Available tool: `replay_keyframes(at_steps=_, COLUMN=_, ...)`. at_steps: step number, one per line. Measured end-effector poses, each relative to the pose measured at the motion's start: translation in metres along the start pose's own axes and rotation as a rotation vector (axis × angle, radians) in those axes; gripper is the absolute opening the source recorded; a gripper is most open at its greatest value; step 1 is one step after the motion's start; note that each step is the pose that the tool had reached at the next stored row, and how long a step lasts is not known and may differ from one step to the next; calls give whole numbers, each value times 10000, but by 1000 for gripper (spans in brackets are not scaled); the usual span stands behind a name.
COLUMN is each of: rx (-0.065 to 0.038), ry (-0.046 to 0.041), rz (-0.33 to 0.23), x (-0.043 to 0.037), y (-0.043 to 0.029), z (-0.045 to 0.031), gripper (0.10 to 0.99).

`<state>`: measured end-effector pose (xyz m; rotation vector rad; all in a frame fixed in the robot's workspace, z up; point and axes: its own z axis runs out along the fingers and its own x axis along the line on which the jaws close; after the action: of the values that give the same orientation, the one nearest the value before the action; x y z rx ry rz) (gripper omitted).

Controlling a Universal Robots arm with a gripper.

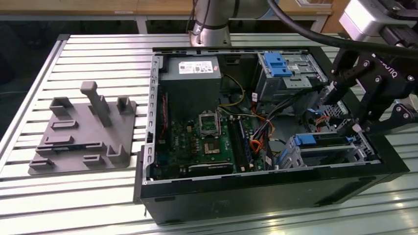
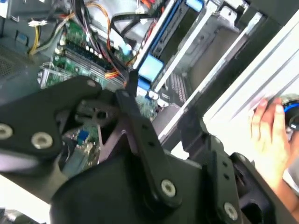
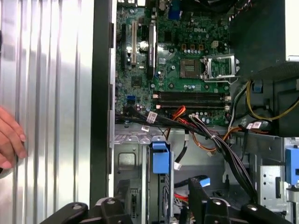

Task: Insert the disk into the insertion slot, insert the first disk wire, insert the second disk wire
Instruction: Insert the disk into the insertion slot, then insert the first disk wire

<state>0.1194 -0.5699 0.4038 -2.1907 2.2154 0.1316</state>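
Slatted metal table (image 1: 98,49) bearing an open computer case (image 1: 261,188). The disk (image 1: 324,140) lies in the insertion slot (image 1: 294,157), at the case's corner toward the exterior view's right. My gripper (image 1: 373,128) hovers just above it, fingers spread wide, holding nothing.

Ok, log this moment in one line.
gripper over insertion slot | jaws open, empty | disk in slot | hand on table

Open computer case (image 1: 261,188) and grey fixture (image 1: 81,137) on a slatted worktop (image 1: 85,54).
The fixture sits near the worktop's edge at the exterior view's left; the case holds a green motherboard (image 1: 196,142) and coloured cables (image 1: 256,131).
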Motion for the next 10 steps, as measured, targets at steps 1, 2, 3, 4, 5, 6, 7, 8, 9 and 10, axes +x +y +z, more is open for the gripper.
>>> replay_keyframes(at_steps=1, rx=0, ry=1, rz=0, x=0, y=0, z=-1, gripper=612)
replay_keyframes(at_steps=2, rx=0, ry=1, rz=-1, x=0, y=0, z=0, gripper=612)
replay_keyframes(at_steps=3, rx=0, ry=0, rz=-1, x=0, y=0, z=0, gripper=612)
replay_keyframes(at_steps=4, rx=0, ry=0, rz=-2, x=0, y=0, z=0, gripper=612)
replay_keyframes(at_steps=5, rx=0, ry=1, rz=-2, x=0, y=0, z=0, gripper=612)
replay_keyframes(at_steps=6, rx=0, ry=0, rz=-2, x=0, y=0, z=0, gripper=612)
replay_keyframes(at_steps=7, rx=0, ry=1, rz=-4, x=0, y=0, z=0, gripper=612)
replay_keyframes(at_steps=8, rx=-1, ry=1, rz=-7, x=0, y=0, z=0, gripper=612)
replay_keyframes(at_steps=9, rx=-1, ry=0, rz=-8, x=0, y=0, z=0, gripper=612)
replay_keyframes(at_steps=10, rx=-1, ry=1, rz=-8, x=0, y=0, z=0, gripper=612)
